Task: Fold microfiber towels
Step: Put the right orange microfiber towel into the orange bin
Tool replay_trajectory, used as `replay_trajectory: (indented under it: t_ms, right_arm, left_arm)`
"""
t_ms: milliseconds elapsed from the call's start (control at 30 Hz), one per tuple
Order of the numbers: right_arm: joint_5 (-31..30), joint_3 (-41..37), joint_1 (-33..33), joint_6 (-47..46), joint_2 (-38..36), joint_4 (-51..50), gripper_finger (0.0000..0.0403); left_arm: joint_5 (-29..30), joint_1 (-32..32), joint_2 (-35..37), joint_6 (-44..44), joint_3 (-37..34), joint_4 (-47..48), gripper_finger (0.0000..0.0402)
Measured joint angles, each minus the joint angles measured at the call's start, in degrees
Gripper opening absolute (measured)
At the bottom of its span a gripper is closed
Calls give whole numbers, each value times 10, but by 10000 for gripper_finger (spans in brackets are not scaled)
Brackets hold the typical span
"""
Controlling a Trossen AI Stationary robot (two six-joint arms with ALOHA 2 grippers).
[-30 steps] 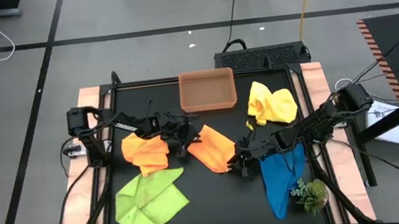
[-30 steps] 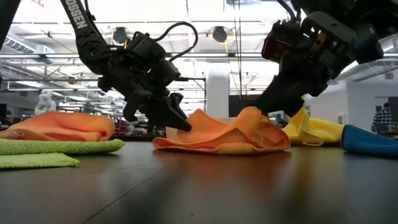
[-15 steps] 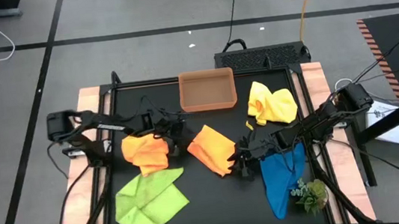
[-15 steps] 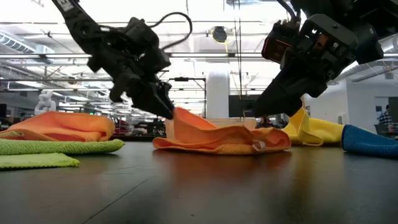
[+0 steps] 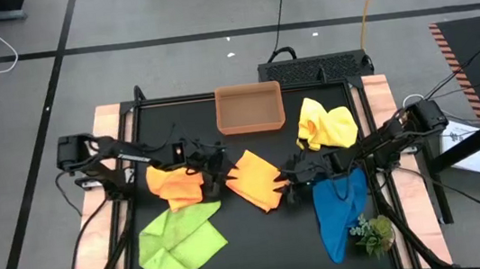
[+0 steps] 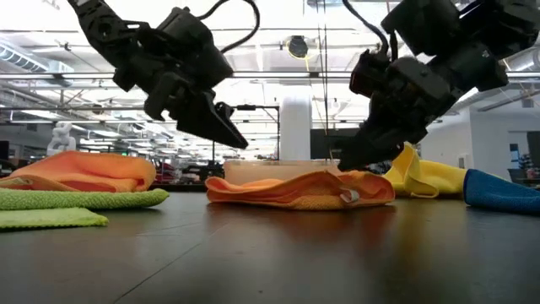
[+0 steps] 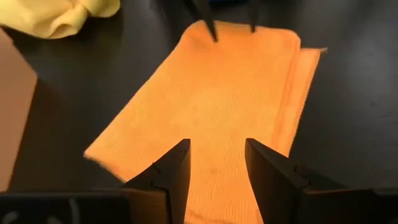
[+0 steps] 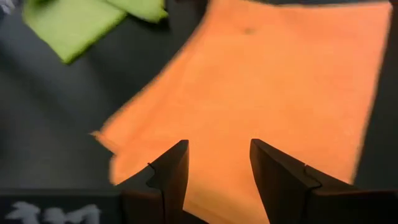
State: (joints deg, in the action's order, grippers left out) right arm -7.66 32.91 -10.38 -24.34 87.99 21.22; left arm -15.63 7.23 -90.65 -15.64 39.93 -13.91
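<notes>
High view: orange towel [image 5: 254, 178] lies folded flat at table centre, another orange one [image 5: 176, 183] at its 9 o'clock.
Feel: soft, light, limp; best pinched at a corner or folded edge, I judge.
Left tool [image 5: 210, 167]: at the towel's 9 o'clock edge, fingers apart, holding nothing.
Right tool [image 5: 292, 178]: at its 3 o'clock edge, fingers apart, empty.
Arm pose: low view shows both tools lifted just clear, tilted down toward the towel.
</notes>
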Motion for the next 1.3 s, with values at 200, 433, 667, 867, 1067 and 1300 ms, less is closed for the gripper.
replay_trajectory:
  t_ms: [200,433,667,867,1067,1300]
  right_arm:
    - [2,0,23,7,0,-12,164]
    - [5,0,61,27,0,-13,164]
    - [41,0,96,38,0,-14,165]
    - [50,0,109,41,0,-21,165]
    - [50,0,100,37,0,-48,165]
    - [50,0,77,24,0,-56,165]
  left_arm:
    - [10,-10,-40,10,0,-32,154]
    - [25,-3,-51,14,0,-89,154]
    - [37,27,-50,35,18,-113,155]
    - [8,67,-50,47,74,12,155]
    - [-56,97,-58,57,137,107,155]
    - [-78,92,-117,17,229,224,155]
